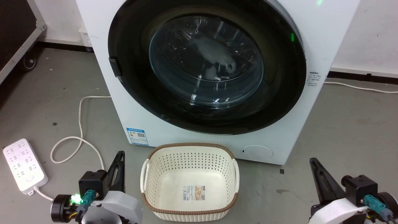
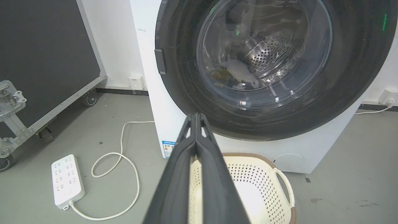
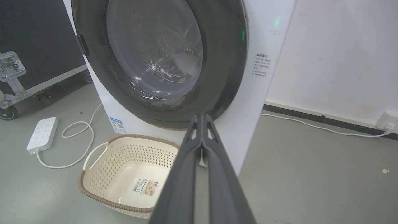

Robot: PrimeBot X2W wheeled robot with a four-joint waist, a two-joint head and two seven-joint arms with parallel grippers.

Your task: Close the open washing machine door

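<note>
Washing machine door [image 1: 205,62] flush on washing machine [image 1: 279,146]; left claw [image 2: 196,116], right claw [image 3: 202,117] pressed together, empty.

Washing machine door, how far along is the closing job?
Done: the washing machine door looks shut, its black rim flat against the machine's white front. In hand: nothing; the left gripper and right gripper sit shut, low, clear of it. Left: seemingly nothing.
</note>
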